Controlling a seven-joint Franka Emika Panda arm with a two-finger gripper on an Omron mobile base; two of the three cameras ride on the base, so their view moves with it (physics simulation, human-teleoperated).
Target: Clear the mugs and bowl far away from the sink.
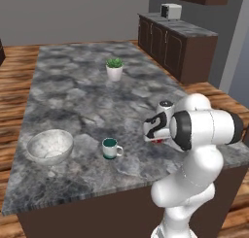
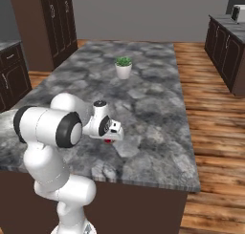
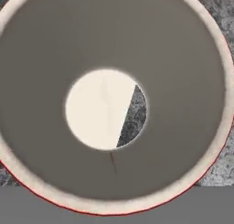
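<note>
Jaws sit right over the red mug (image 3: 114, 205) on the worktop (image 1: 73, 91), their state unclear to me, while white mug (image 1: 111, 148) and bowl (image 1: 49, 146) wait off to one side, seemingly untouched.

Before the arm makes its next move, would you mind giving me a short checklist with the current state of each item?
1. Red mug resting on the counter under the hand: ok.
2. Gripper fully let go of the red mug: cannot tell.
3. White mug upright on the counter: ok.
4. Bowl upright, apart from the white mug: ok.
5. Plant pot well away from the arm: ok.
</note>
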